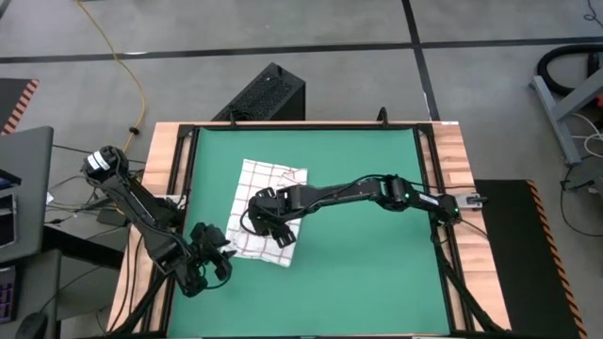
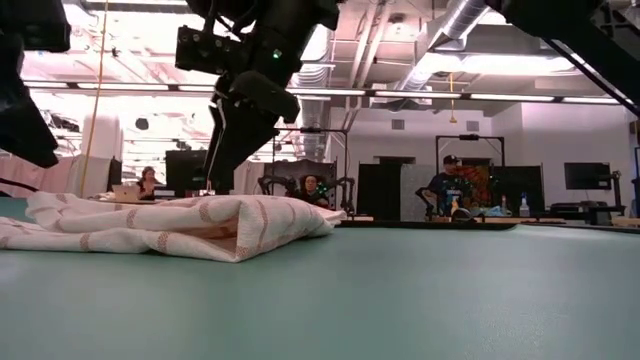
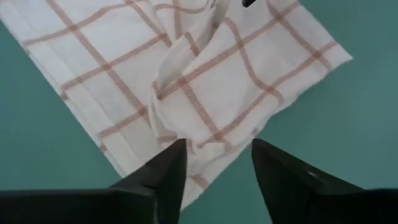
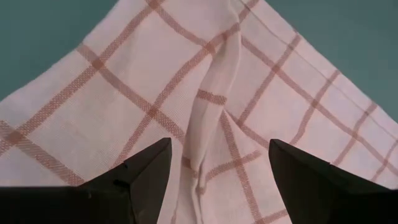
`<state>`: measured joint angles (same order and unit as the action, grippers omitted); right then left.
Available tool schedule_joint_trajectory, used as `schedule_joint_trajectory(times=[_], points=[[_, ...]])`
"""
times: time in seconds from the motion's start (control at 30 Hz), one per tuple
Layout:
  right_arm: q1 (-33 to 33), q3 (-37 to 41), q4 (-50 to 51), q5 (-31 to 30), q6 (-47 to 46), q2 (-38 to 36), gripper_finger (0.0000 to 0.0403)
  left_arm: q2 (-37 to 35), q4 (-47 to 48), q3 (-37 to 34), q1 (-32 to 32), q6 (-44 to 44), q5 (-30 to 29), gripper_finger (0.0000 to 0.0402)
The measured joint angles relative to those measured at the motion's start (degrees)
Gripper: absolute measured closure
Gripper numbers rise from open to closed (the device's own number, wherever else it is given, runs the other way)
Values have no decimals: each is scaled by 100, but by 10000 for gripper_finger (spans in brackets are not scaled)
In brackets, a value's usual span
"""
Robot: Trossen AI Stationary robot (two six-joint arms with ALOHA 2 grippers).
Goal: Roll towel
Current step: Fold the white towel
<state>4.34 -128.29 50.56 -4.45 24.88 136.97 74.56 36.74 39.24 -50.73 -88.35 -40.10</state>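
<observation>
One towel point(image 1: 267, 212), white with red checks, is lying rumpled and unrolled left of centre on the green desk mat point(image 1: 367, 273). Both grippers, right point(image 1: 267, 213) above it and left point(image 1: 211, 257) at its corner, are hovering with jaws spread. Rolling seems unstarted; next, an edge needs pinching.

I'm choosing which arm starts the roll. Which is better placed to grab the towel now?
Probably the right gripper: open, directly over the towel, its raised fold between the fingers. The left gripper, open, sits at the towel's corner.

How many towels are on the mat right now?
1: the towel lies rumpled on the green mat's left half, under the right gripper; left gripper beside its corner.
</observation>
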Motion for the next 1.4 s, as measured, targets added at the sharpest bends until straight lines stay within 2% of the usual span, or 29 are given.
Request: schedule_joint_trajectory(times=[0.13, 0.4, 0.67, 0.9, 1.03, 1.2, 1.4], points=[[-2, 0, 5, 2, -4, 10, 111, 0, 165, 0, 211, -168, 166, 203], [0, 2, 92, 15, -1, 10, 111, 167, 532, -2, 323, -889, 640, 200], [-9, 2, 108, 32, -2, 10, 111, 732, 480, -2, 327, -942, 791, 200], [-15, 2, 108, 63, -22, 10, 111, 686, 351, -2, 327, -989, 648, 200], [-26, 2, 116, 102, -111, 10, 111, 676, 337, -2, 327, -1032, 762, 200], [-26, 4, 124, 446, -137, 10, 111, 792, 306, -2, 412, -1047, 951, 200], [-26, 4, 119, 461, -108, 10, 111, 896, 211, -2, 585, -822, 1156, 204]])
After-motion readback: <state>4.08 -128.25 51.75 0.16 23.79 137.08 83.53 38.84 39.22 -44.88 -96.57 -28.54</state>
